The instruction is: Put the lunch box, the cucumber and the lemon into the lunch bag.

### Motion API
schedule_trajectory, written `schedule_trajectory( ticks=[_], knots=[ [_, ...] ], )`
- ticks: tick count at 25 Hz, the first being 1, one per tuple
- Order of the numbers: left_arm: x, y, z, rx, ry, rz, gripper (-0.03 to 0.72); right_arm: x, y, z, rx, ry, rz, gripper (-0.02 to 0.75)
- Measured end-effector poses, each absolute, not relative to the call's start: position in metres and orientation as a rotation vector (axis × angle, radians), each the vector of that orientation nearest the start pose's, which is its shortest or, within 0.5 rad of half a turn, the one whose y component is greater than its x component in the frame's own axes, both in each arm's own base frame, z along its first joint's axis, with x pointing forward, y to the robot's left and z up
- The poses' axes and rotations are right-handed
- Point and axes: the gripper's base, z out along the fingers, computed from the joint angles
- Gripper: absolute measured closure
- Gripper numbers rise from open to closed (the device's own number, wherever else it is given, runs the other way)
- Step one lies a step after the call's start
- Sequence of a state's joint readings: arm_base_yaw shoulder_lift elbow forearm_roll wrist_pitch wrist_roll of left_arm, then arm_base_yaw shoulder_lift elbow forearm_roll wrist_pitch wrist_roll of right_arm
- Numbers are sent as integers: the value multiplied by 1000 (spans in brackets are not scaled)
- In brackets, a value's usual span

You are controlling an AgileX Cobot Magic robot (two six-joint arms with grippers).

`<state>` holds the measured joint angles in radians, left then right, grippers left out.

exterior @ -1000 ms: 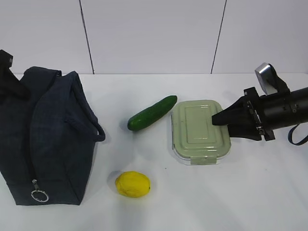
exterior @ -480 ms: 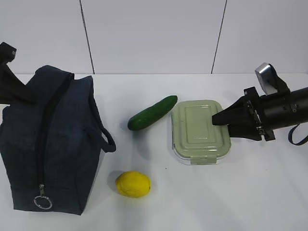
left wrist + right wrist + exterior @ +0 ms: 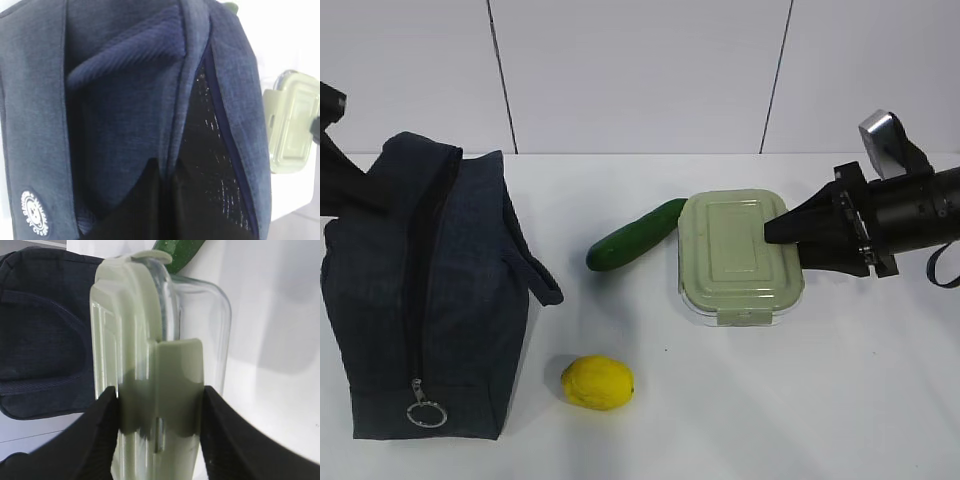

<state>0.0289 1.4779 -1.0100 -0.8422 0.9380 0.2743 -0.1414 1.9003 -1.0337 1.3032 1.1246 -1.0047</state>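
Observation:
The navy lunch bag (image 3: pixel 430 290) stands at the left, its zipper open and dark lining (image 3: pixel 210 165) showing. My left gripper (image 3: pixel 165 197) is shut on the fabric edge beside that opening; its arm (image 3: pixel 338 165) comes in from the left edge. The sage-lidded lunch box (image 3: pixel 740 255) is held at its right end, across lid and glass (image 3: pixel 150 340), by my right gripper (image 3: pixel 790 235), whose black fingers (image 3: pixel 102 440) press on both sides. The cucumber (image 3: pixel 635 235) lies just left of the box. The lemon (image 3: pixel 597 382) sits in front, near the bag.
The bag's strap handle (image 3: pixel 535 280) hangs toward the cucumber and its ring pull (image 3: pixel 426 414) dangles at the front. The white table (image 3: pixel 770 410) runs back to a panelled white wall (image 3: pixel 640 70).
My left gripper has shut on the bag's edge, and the bag has gone from leaning to standing squarer. The lunch box has risen slightly with my right gripper.

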Motion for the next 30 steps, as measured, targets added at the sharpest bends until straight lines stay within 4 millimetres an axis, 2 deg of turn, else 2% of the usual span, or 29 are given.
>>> schedule_trajectory(
  ticks=[7,14,19,27,30],
  knots=[
    [274,-51,257,-337,2589,-962,694,342,31,176,-21,2455,1402,368],
    [271,-67,257,-320,2560,-977,694,342,32,176,-4,2451,1409,368],
    [271,-70,257,-317,2552,-981,694,342,32,178,20,2453,1417,368],
    [269,-79,257,-280,2559,-992,694,343,35,201,31,2408,1422,368],
    [268,-82,257,-264,2564,-997,694,348,50,209,-20,2404,1437,368]
  ],
)
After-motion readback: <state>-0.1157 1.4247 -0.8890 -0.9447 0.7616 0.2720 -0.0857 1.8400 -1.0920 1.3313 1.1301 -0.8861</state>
